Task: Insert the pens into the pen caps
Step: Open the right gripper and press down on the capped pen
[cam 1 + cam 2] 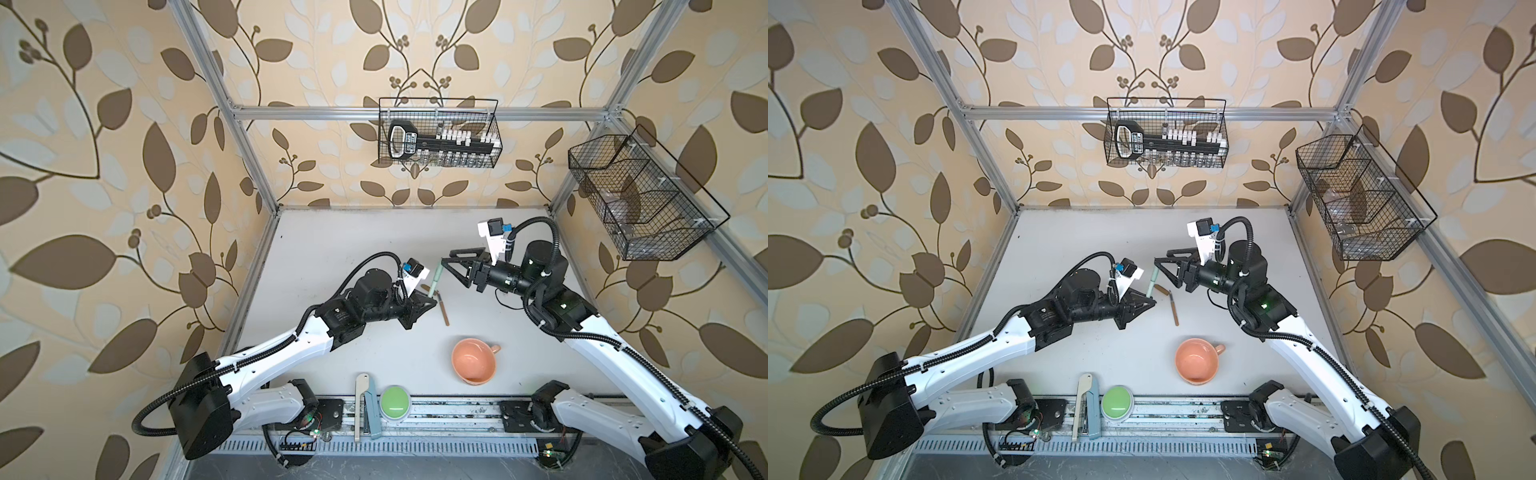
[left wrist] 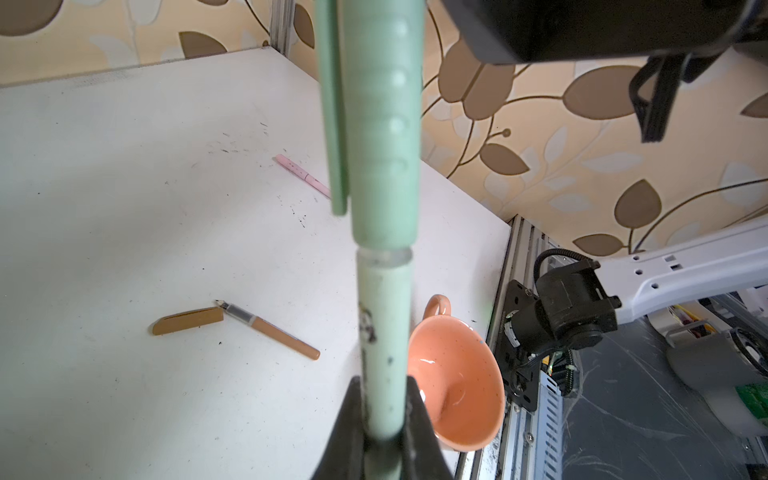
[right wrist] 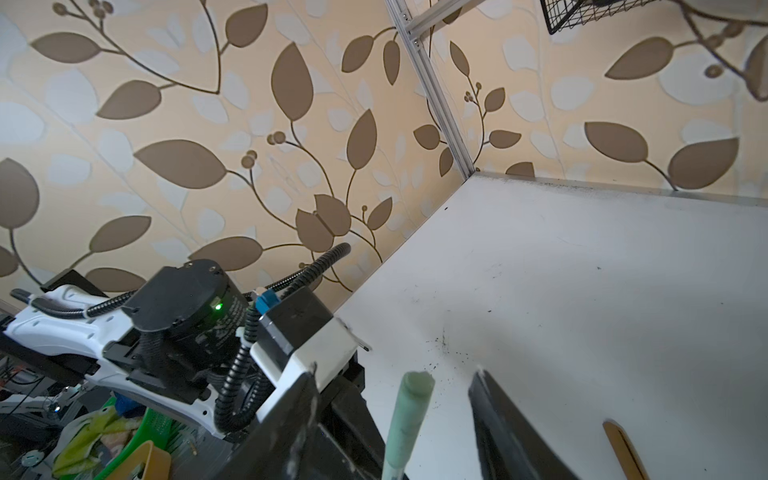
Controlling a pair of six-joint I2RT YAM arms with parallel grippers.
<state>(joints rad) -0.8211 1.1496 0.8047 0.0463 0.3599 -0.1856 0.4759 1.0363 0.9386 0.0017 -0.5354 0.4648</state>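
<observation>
Front edge: green button (image 1: 395, 404) is sitting beside a teal-handled tool (image 1: 372, 411). Orange cup (image 1: 478, 376) is standing just behind them, right of centre.

Further in, brown pen (image 1: 444, 313) is lying flat with its tip uncovered. Brown cap (image 1: 1160, 288) is lying just beside that tip.

Left gripper (image 1: 432, 300) is pinching the lower barrel of the green pen (image 2: 384, 324), jaws tight on it, and is holding it tilted above the table. Green cap (image 2: 382, 124) is sitting over the pen's upper end, with a thin clear band showing between cap and barrel.

Right gripper (image 1: 446, 257) is standing with jaws spread wide either side of the cap, touching neither side.

Pink pen (image 2: 303, 174) is lying on the table beyond, partly hidden in the left wrist view. Wire basket (image 1: 494, 137) is hanging on the back wall.
</observation>
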